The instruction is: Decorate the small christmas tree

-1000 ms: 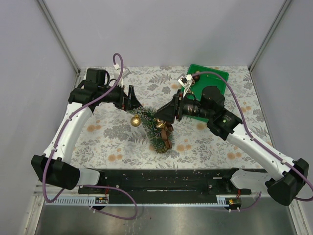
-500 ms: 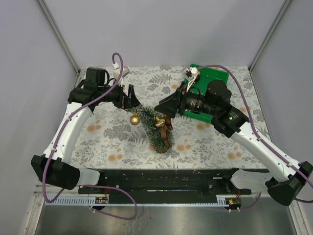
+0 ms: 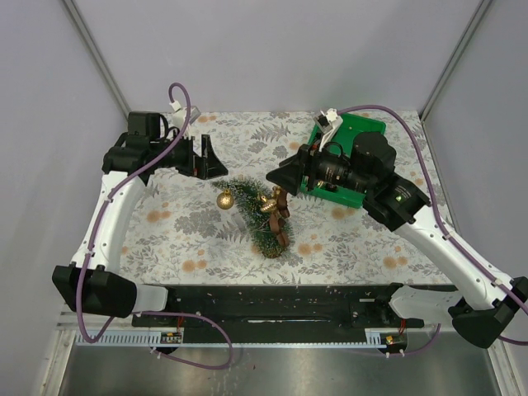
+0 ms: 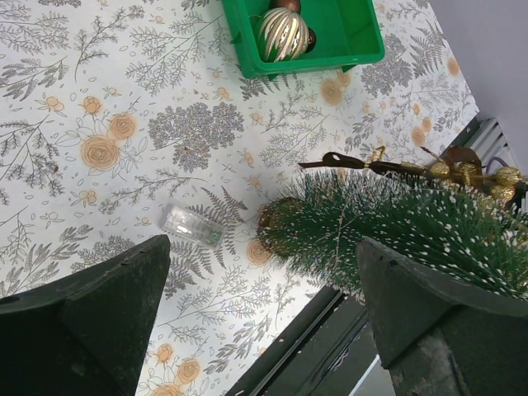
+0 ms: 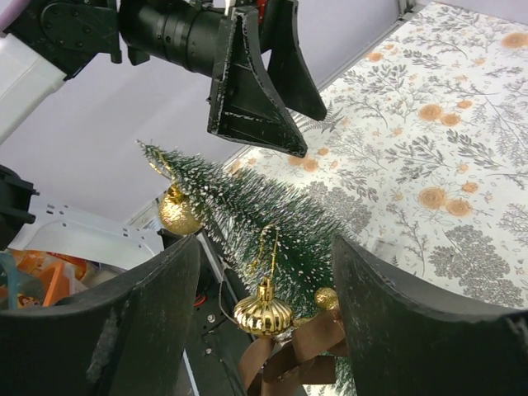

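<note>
The green bin (image 4: 363, 37), upper middle of the left wrist frame, holds a gold striped ball (image 4: 283, 33). The small christmas tree (image 3: 257, 216) is on the table (image 3: 371, 239), frame centre. The left end effector (image 3: 208, 158) and right end effector (image 3: 275, 177) are wide, empty.

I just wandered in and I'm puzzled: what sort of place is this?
Probably a robotics lab test cell: a left arm and a right arm mounted side by side, plain grey walls on metal posts, and a small christmas tree staged on a flowered cloth.
</note>
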Robot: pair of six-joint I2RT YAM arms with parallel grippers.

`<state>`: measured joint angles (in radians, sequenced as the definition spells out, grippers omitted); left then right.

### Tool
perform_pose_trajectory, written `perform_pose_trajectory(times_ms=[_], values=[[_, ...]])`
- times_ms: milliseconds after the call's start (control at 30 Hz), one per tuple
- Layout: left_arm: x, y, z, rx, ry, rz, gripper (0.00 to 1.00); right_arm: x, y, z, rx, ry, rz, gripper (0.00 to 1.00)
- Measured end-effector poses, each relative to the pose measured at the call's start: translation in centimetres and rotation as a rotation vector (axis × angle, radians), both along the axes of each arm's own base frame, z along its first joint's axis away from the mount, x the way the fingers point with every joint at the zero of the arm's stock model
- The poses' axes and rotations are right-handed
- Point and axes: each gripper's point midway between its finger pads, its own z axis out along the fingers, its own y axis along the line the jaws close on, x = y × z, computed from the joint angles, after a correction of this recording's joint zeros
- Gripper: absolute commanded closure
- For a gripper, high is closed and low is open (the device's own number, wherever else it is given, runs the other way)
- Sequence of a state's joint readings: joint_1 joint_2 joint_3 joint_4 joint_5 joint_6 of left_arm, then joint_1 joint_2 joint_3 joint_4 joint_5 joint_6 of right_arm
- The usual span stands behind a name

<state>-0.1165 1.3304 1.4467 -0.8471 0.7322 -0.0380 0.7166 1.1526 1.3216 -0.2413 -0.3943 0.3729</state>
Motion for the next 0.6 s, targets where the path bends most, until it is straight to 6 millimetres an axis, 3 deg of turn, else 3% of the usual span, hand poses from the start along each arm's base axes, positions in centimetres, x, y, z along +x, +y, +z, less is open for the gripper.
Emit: perform_pose_trajectory(times_ms=[200,367,600], values=[[0.2,0.6,-0.3,0.028,-0.008,0.021,0.01,0.3,-0.4,0.0,-0.019,-0.003,-0.030,0.23],[0.7,1.8,-0.7,0.067,-0.007,0.077,0.01,1.1,-1.5,0.5,-0.044,-0.015,-0.107,0.02],[1.9,5.2,-1.6,0.153,-0.008,0.196,0.01,4.4,-6.3,-0.3,-0.133,0.007,-0.353,0.00]])
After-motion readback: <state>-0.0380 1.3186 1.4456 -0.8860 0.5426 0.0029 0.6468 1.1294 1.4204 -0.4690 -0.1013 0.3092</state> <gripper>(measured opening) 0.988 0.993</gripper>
